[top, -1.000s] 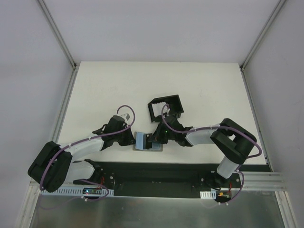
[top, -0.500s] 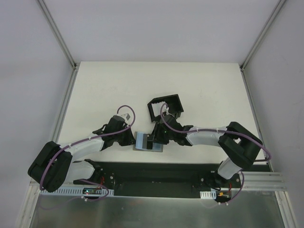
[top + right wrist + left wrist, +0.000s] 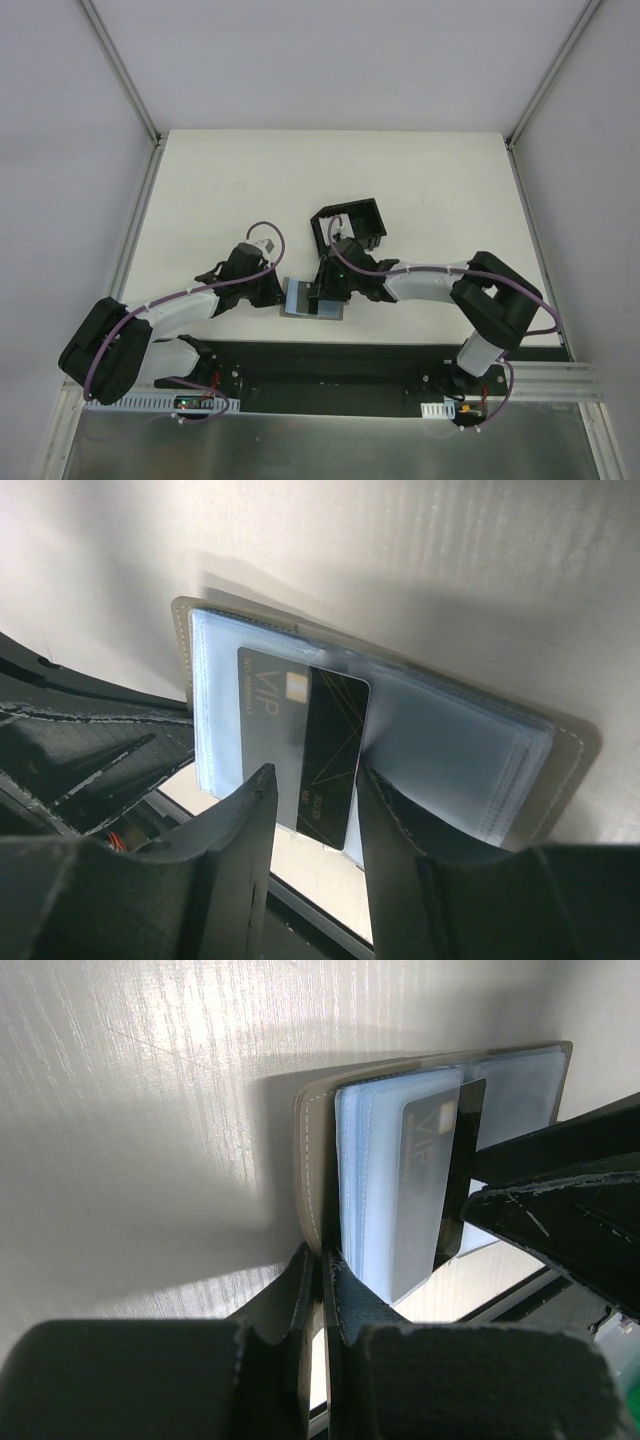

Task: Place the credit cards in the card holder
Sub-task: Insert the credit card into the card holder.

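Credit card (image 3: 335,750), thin dark plastic, looks stiff and slick; we would pinch its free three-o'clock edge. Right gripper (image 3: 315,785) straddles it, jaws apart; left gripper (image 3: 322,1265) clamps the grey folding wallet (image 3: 312,1150).

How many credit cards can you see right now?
1. A dark VIP card sticks partway out of a clear sleeve in the open grey wallet, between the right gripper fingers. Others may be hidden in the sleeves.
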{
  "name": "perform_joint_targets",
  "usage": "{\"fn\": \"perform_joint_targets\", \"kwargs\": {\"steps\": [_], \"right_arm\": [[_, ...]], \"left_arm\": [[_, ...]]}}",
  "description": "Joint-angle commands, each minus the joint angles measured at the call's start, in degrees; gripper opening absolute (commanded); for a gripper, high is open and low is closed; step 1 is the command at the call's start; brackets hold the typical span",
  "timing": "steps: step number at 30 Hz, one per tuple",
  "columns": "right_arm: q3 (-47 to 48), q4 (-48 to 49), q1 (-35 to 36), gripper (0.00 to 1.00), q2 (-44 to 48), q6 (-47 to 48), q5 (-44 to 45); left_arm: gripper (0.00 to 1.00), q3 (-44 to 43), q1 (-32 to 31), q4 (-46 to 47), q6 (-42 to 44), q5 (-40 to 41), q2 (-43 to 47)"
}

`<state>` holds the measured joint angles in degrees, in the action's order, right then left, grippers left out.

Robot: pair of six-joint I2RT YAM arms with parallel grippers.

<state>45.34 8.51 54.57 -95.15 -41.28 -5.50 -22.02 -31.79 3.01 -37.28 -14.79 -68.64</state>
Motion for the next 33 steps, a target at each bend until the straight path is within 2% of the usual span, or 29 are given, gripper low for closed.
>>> {"fn": "perform_joint_targets", "kwargs": {"steps": [1, 12, 18, 21, 27, 29, 33], "right_arm": [[2.38, -1.31, 0.54, 0.4, -2.4, 2.25, -2.67], [3.35, 4.75, 0.63, 0.39, -5.04, 1.46, -6.89], [3.0, 6.87, 0.81, 0.21, -4.69, 1.55, -8.03], [3.09, 6.96, 0.8, 0.18, -4.6, 1.38, -8.3], [2.82, 7.74, 0.89, 0.18, -3.9, 1.81, -8.83], [2.47, 7.83, 0.89, 0.25, -3.37, 1.9, -8.83], [2.21, 4.94, 0.89, 0.29, -2.41, 1.9, -7.08]], "left_arm": [[0.0, 0.75, 0.15, -3.27, 1.15, 0.99, -0.79], [0.0, 0.93, 0.15, -3.27, 1.15, 0.64, -1.14], [0.0, 1.01, 0.15, -3.27, 1.15, 0.46, -0.88], [0.0, 1.1, 0.15, -3.36, 1.07, 0.46, -0.79], [0.0, 1.19, 0.15, -3.27, 0.98, 0.55, -0.62], [0.0, 0.93, 0.15, -3.27, 1.24, 0.29, -0.88], [0.0, 1.1, 0.15, -3.27, 0.98, 0.28, -0.27]]}}
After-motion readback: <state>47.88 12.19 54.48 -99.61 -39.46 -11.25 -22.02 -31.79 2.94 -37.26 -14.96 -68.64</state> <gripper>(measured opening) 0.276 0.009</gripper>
